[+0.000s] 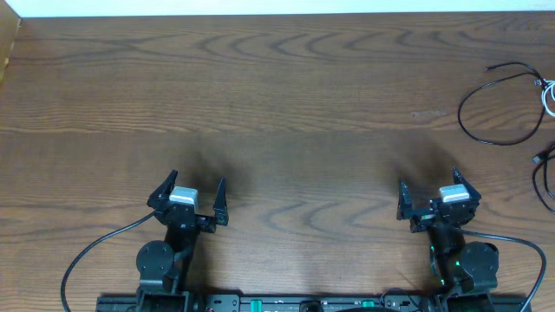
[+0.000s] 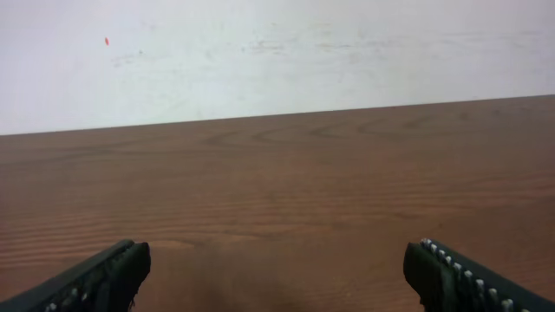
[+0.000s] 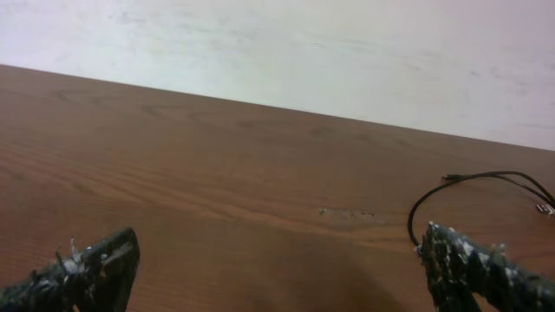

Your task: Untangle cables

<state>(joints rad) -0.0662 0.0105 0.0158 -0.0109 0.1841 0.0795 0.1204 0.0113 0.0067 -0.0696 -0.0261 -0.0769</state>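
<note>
One broad bench (image 1: 277,95) of dark wood runs open ahead of both tools to its far edge, where a white wall (image 2: 277,52) rises. The left tool (image 1: 195,182) and right tool (image 1: 428,180) sit by the near edge, jaws spread wide, holding nothing. The cables (image 1: 460,113), black loops and one white strand (image 1: 548,97), lie ahead and right of the right tool, well apart from it, at the bench's right edge.

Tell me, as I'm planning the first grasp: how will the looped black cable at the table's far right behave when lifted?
Probably floppy: the black cable is thin and lies in a loose loop, so it should drape from a pinch. Likely light; a push may deform the loop. It might tug the white cable beside it.
</note>
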